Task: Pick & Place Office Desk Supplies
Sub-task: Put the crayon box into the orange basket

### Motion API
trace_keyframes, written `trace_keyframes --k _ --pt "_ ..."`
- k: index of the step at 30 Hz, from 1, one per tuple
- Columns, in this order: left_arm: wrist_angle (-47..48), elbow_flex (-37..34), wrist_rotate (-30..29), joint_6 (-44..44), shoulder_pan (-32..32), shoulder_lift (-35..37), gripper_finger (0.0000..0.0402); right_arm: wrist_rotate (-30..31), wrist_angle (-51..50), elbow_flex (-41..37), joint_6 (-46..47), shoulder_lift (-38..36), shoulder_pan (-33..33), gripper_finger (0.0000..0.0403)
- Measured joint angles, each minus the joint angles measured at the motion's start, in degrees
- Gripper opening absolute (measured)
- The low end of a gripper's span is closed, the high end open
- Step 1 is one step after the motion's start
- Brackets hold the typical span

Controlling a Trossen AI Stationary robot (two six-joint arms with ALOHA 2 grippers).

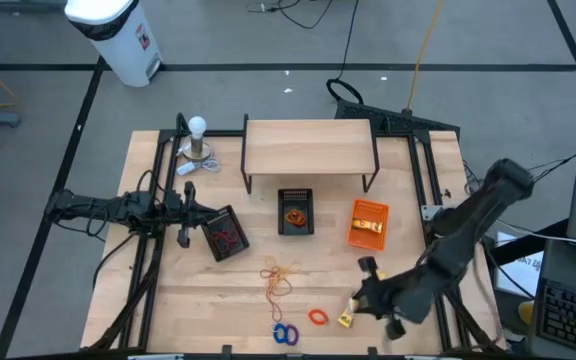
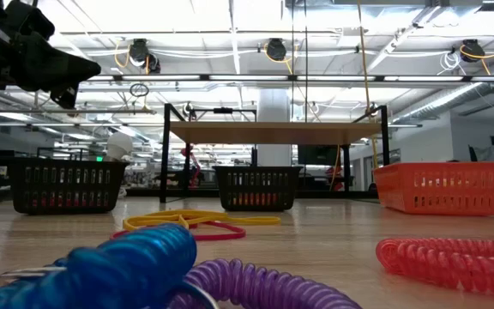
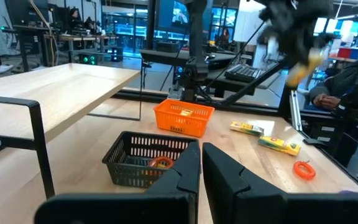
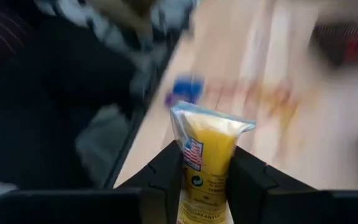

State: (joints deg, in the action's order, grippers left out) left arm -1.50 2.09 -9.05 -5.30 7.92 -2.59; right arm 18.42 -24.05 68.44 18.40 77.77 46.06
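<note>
The right gripper's (image 4: 205,171) jaws are clamped on a yellow packet (image 4: 207,158), which stands upright between the two dark fingers with its crimped top edge free above them. In the high view this gripper (image 1: 360,306) sits low at the table's near right edge, the packet (image 1: 346,319) at its tip. Judged from its look, the packet is a light, soft, glossy sachet — it will flex and may slide under a loose grip, so hold it across the flat middle faces, not the sealed ends. Nearby lie an orange ring (image 1: 317,317), blue rings (image 1: 286,334) and a tangle of rubber bands (image 1: 280,277). Beyond these stand the orange bin (image 1: 368,224) and a black mesh bin (image 1: 296,212). The left gripper (image 1: 184,238) waits over the left side, jaws together and empty — the left wrist view shows its fingers (image 3: 182,177) nearly meeting.
</note>
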Motion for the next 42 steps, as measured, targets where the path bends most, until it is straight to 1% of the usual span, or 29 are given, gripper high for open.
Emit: trace_keyframes --k 3,7,11,14,17,21,25,30,32,36,40,42 --pt "-0.04 0.00 -0.28 0.90 0.00 -0.02 0.0021 0.86 3.78 -2.23 -8.69 -6.64 -0.53 0.0082" --pt "-0.42 0.00 -1.94 1.07 -0.01 0.00 0.0021 0.93 7.55 -7.62 -14.79 -16.41 -2.02 0.0086" --pt "-0.37 0.00 -4.55 3.45 -0.02 0.00 0.0021 1.01 10.81 -16.22 -16.11 -26.33 -4.27 0.0087" --pt "-0.44 0.00 -6.52 6.17 -0.02 0.00 0.0021 1.11 16.35 -24.05 -16.14 -32.84 -6.05 0.0084" --pt "-0.50 0.00 -8.66 7.26 -0.02 0.00 0.0021 1.25 23.35 -31.69 -16.15 -37.50 -7.68 0.0084" --pt "-0.46 0.00 -9.05 6.99 -0.02 -0.01 0.0021 1.28 33.80 -40.67 -17.29 -40.89 -8.67 0.0084" --pt "-0.05 0.00 -9.02 6.63 -0.02 0.00 0.0021 1.23 43.89 -48.45 -18.04 -42.05 -9.13 0.0084" --pt "-0.87 0.00 -8.71 6.58 -0.02 -0.02 0.0021 1.05 55.00 -55.90 -19.35 -42.58 -9.13 0.0084" --pt "-2.68 0.00 -7.13 6.56 -0.02 0.00 0.0021 1.01 59.27 -57.69 -19.61 -43.04 -9.13 0.0084" --pt "-4.72 0.00 -2.48 6.54 -0.02 -0.02 0.0021 0.86 60.27 -59.04 -17.40 -43.58 -9.13 0.0084" --pt "-4.92 0.00 -1.96 6.54 0.00 0.00 0.0021 1.25 60.76 -59.09 -16.03 -43.62 -9.15 0.0084" --pt "-4.69 0.00 -2.56 6.10 0.00 0.00 0.0021 2.84 60.71 -58.94 -16.03 -43.60 -9.42 0.0084"
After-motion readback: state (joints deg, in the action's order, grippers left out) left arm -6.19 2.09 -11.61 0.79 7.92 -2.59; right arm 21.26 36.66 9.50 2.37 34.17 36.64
